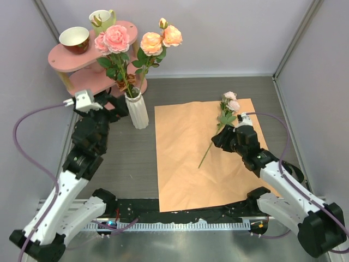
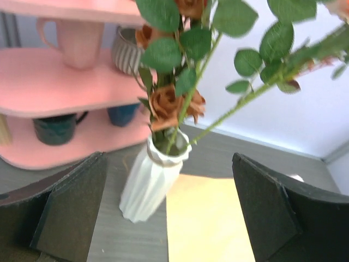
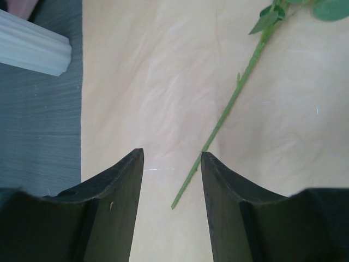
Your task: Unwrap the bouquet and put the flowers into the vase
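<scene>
The bouquet is unwrapped, and its tan-orange paper [image 1: 185, 174] lies flat on the table. The white ribbed vase [image 1: 137, 111] holds several flowers [image 1: 116, 38], pink and peach, with rust heads [image 2: 173, 103] low at its rim [image 2: 168, 155]. One pink rose [image 1: 231, 101] lies on the paper, its stem [image 3: 232, 103] running toward me. My left gripper [image 1: 119, 105] stands open just left of the vase [image 2: 148, 183], with nothing between its fingers [image 2: 71, 213]. My right gripper [image 3: 172, 164] hovers open over the stem's cut end, which lies below the jaws without being clamped.
A pink three-tier shelf [image 1: 60, 59] stands at the back left behind the vase, carrying a yellow-green mug [image 1: 103, 19], a brown cup [image 1: 74, 39], a striped cup [image 2: 126, 50] and dark mugs [image 2: 56, 127]. Black material [image 1: 180, 208] lies along the near edge. Frame posts and walls enclose the table.
</scene>
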Controlling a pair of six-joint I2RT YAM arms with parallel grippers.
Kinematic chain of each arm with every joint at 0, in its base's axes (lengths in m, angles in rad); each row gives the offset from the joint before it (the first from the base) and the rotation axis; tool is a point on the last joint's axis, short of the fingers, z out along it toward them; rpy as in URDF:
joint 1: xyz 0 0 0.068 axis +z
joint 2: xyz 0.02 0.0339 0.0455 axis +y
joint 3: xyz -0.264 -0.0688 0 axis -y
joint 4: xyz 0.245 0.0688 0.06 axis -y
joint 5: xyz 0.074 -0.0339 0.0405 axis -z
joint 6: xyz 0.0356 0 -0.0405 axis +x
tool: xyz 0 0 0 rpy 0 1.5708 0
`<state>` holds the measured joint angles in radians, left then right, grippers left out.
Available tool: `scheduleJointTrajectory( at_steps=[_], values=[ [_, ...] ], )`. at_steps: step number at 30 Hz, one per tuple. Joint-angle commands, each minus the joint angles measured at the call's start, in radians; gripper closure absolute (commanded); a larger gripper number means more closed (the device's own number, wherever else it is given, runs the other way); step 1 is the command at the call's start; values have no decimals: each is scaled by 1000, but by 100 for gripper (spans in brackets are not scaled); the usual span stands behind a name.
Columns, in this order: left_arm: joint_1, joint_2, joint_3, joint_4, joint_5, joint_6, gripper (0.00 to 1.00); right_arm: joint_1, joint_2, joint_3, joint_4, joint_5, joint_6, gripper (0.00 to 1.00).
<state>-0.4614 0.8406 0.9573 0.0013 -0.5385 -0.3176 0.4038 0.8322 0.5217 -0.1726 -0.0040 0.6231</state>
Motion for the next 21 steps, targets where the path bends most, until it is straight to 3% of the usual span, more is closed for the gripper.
scheduleJointTrajectory(
  at_steps=[1,8,13,21],
  values=[
    [6,-167,-98,-271,200,-167,0,1,131,37,19,-4,36,48],
    [4,-347,-196,-533,472,-279,0,-20,344,142,-59,183,105,49],
    [6,-359,-278,-483,620,-371,0,-31,488,233,-139,265,133,56],
    [6,-213,-305,-347,846,-440,0,-31,634,369,-145,392,197,58]
  ],
)
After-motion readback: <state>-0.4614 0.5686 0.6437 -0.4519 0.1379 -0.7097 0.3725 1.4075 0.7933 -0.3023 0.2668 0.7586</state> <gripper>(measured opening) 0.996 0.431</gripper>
